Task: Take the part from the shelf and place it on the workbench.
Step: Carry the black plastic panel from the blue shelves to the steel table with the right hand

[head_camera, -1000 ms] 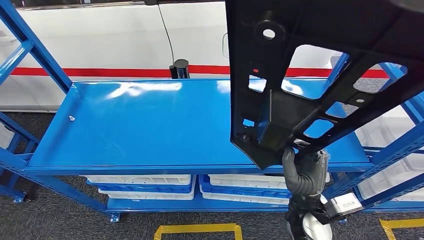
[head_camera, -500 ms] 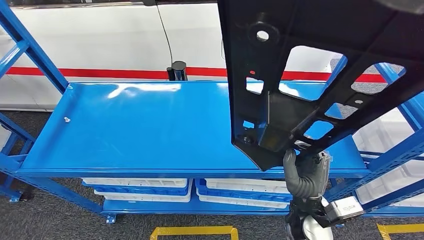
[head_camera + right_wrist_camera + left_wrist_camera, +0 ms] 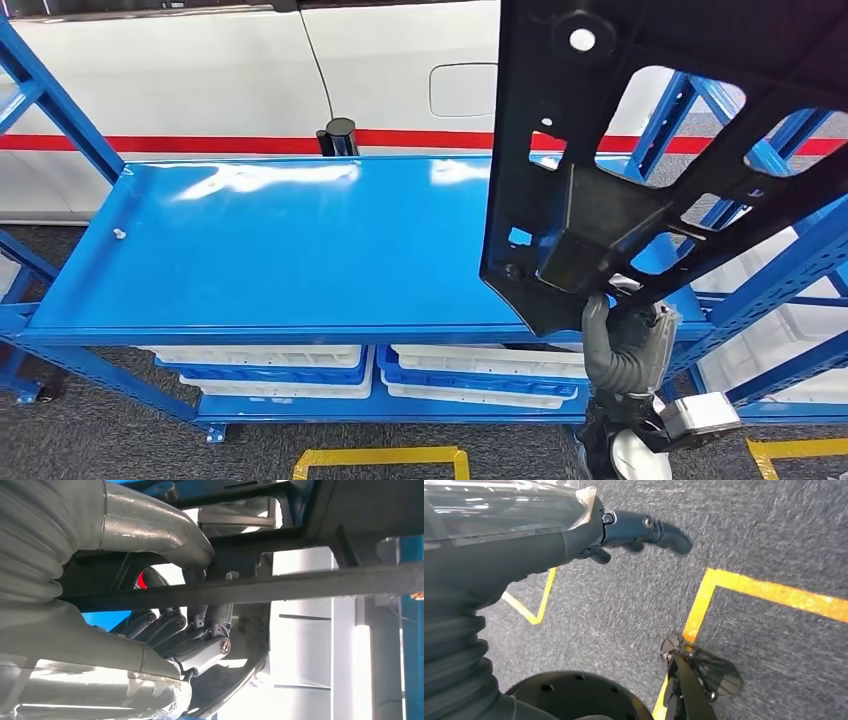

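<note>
From my head view the whole scene had slid since a moment before, so my camera had turned; the black part (image 3: 640,150) sat further toward 3 o'clock in frame. My right hand (image 3: 622,345) gripped the part's lower edge from underneath, at 5 o'clock, the part rising above it and hiding the right end of the blue shelf (image 3: 280,250). White bins (image 3: 270,362) lay under the shelf; yellow floor tape (image 3: 380,460) at 6 o'clock.

At my left wrist, my left hand (image 3: 644,530) held nothing, fingers apart, over grey carpet (image 3: 774,540) and yellow tape.

At my right wrist, thumb and fingers (image 3: 175,630) clamped a bar of the part (image 3: 300,585).
</note>
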Action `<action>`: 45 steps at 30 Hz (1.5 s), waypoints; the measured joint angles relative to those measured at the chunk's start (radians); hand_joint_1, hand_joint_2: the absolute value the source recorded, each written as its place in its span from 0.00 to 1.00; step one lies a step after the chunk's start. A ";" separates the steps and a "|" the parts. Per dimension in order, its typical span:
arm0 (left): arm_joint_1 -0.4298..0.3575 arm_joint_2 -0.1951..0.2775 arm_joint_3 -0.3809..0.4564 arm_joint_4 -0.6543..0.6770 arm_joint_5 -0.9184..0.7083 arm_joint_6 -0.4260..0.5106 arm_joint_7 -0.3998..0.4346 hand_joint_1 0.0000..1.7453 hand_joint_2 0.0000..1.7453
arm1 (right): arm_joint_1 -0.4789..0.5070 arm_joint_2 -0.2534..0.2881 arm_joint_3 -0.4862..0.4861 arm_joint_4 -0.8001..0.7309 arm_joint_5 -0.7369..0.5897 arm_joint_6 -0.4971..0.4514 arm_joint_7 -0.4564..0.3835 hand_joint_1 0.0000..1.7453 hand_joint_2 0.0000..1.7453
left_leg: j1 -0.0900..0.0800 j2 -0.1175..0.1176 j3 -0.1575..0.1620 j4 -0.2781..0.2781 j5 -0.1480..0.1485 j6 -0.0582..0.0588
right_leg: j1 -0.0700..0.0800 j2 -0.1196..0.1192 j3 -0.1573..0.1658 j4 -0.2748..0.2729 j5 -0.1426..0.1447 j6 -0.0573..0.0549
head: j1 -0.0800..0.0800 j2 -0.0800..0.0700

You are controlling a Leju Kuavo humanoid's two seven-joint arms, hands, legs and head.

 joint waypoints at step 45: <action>-0.001 -0.008 0.023 0.001 0.020 -0.015 -0.027 0.00 1.00 | 0.018 -0.032 -0.011 0.013 -0.042 -0.065 -0.024 1.00 1.00 | -0.008 0.009 -0.138 -0.029 0.168 0.004 | 0.006 0.000 0.206 -0.086 -0.136 0.017 | 0.000 0.000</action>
